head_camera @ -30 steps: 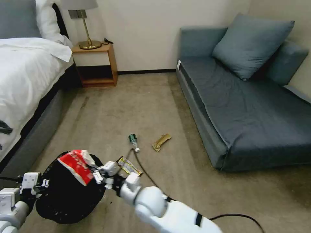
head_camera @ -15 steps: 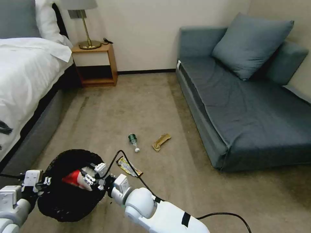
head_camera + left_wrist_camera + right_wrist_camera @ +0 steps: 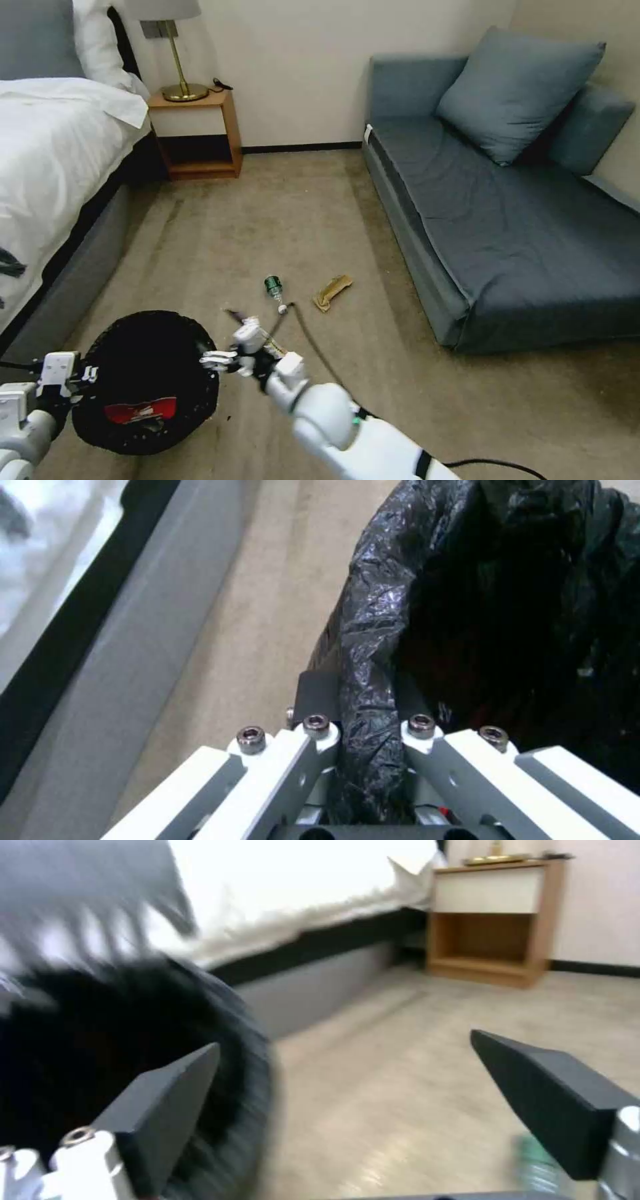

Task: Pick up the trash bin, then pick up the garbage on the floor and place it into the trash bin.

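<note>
Head view: we log the red-and-white crumpled wrapper (image 3: pixel 141 411) inside the round black-bagged trash bin (image 3: pixel 193 333), left gripper (image 3: pixel 363 740) clamped on its rim; right gripper (image 3: pixel 223 357) empty, jaws apart; bottle (image 3: pixel 273 288), brown paper wrapper (image 3: pixel 331 292), yellow snack wrapper (image 3: pixel 275 346) remain on floor

No readable text, labels, brands, numbers or signs anywhere.

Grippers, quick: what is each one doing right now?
Left gripper: closed on the trash bin rim.
Right gripper: open, holding nothing, beside the bin.
</note>
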Robot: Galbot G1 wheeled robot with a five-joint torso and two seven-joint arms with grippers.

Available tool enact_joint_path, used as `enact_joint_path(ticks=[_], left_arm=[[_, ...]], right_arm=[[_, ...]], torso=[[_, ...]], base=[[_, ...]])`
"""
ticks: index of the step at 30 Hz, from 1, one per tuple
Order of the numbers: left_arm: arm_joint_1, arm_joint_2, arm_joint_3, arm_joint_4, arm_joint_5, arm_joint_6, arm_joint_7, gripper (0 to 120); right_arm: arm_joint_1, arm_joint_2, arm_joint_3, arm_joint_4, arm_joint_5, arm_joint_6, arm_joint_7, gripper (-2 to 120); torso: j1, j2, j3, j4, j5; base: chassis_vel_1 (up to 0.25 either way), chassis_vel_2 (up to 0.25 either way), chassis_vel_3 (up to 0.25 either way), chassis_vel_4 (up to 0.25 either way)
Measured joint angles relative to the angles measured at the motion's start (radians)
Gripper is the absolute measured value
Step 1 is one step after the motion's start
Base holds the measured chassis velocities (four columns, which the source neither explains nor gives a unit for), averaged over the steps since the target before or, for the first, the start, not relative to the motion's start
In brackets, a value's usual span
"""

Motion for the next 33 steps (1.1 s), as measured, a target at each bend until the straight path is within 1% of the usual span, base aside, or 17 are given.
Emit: enact_joint_path(ticks=[1,3,4,6,8,9,13,14,18,19,21,23,24,28,29,33], left_arm=[[0.0,0.005,-0.008,0.017,-0.002,-0.002,0.004,5],[0.0,0.01,-0.021,0.038,-0.007,-0.006,0.006,5],[0.0,0.01,-0.021,0.038,-0.007,-0.006,0.006,5],[-0.003,0.012,-0.031,0.049,-0.013,-0.007,0.006,5],[-0.007,0.012,-0.034,0.054,-0.017,-0.007,0.006,5],[-0.007,0.012,-0.034,0.054,-0.017,-0.007,0.006,5],[-0.005,0.012,-0.036,0.058,-0.022,-0.009,0.007,5],[-0.005,0.012,-0.036,0.058,-0.022,-0.009,0.007,5],[0.008,0.026,-0.03,0.063,-0.022,-0.018,0.007,5],[0.008,0.026,-0.03,0.063,-0.022,-0.018,0.007,5],[0.009,0.035,-0.031,0.064,-0.023,-0.018,0.007,5],[0.01,0.041,-0.033,0.064,-0.025,-0.017,0.007,5],[0.01,0.041,-0.033,0.064,-0.025,-0.017,0.007,5],[0.009,0.056,-0.032,0.063,-0.031,-0.012,0.007,5],[0.009,0.056,-0.032,0.063,-0.031,-0.012,0.007,5],[0.006,0.059,-0.031,0.055,-0.033,-0.006,0.007,5]], right_arm=[[-0.007,-0.021,0.029,-0.042,-0.028,0.019,-0.008,99],[-0.009,-0.033,0.057,-0.112,-0.055,0.031,-0.012,100],[-0.009,-0.033,0.057,-0.112,-0.055,0.031,-0.012,100],[-0.008,-0.033,0.071,-0.184,-0.077,0.029,-0.014,100],[0.003,-0.017,0.073,-0.244,-0.082,0.016,-0.015,100],[0.003,-0.017,0.073,-0.244,-0.082,0.016,-0.015,100],[0.047,0.056,0.063,-0.396,-0.085,-0.006,-0.033,100],[0.047,0.056,0.063,-0.396,-0.085,-0.006,-0.033,100],[0.093,0.163,0.083,-0.571,-0.123,-0.009,-0.053,100],[0.093,0.163,0.083,-0.571,-0.123,-0.009,-0.053,100],[0.111,0.205,0.103,-0.649,-0.143,-0.001,-0.071,100],[0.127,0.224,0.121,-0.699,-0.161,0.004,-0.085,100],[0.127,0.224,0.121,-0.699,-0.161,0.004,-0.085,100],[0.165,0.269,0.163,-0.827,-0.211,0.031,-0.113,100],[0.165,0.269,0.163,-0.827,-0.211,0.031,-0.113,100],[0.2,0.279,0.186,-0.92,-0.252,0.06,-0.122,100]], torso=[[0.0,0.0,0.0,0.0001,-0.0001],[0.0,0.0,0.0,0.0001,-0.0002],[0.0,0.0,0.0,0.0001,-0.0002],[0.0,0.0,0.0,0.0002,-0.0001],[0.0,0.0,0.0,0.0002,-0.0002],[0.0,0.0,0.0,0.0002,-0.0002],[0.0,0.0,0.0,0.0002,-0.0003],[0.0,0.0,0.0,0.0002,-0.0003],[0.0,0.0,0.0,0.0006,-0.0003],[0.0,0.0,0.0,0.0006,-0.0003],[0.0,0.0,0.0,0.0005,-0.0004],[0.0,0.0,0.0,0.0004,-0.0003],[0.0,0.0,0.0,0.0004,-0.0003],[0.0,0.0,0.0,0.0004,-0.0004],[0.0,0.0,0.0,0.0004,-0.0004],[0.0,0.0,0.0,0.0003,-0.0004]], base=[[0.0,0.0,0.0,0.0],[0.0,0.0,0.0,0.0],[0.0,0.0,0.0,0.0],[0.0,0.0,0.0,0.0],[0.0,0.0,0.0,0.0],[0.0,0.0,0.0,0.0],[0.0,0.0,0.0,0.0],[0.0,0.0,0.0,0.0],[0.0,0.0,0.0,0.0],[0.0,0.0,0.0,0.0],[0.0,0.0,0.0,0.0],[0.0,0.0,0.0,0.0],[0.0,0.0,0.0,0.0],[0.0,0.0,0.0,0.0],[0.0,0.0,0.0,0.0],[0.0,0.0,0.0,0.0]])
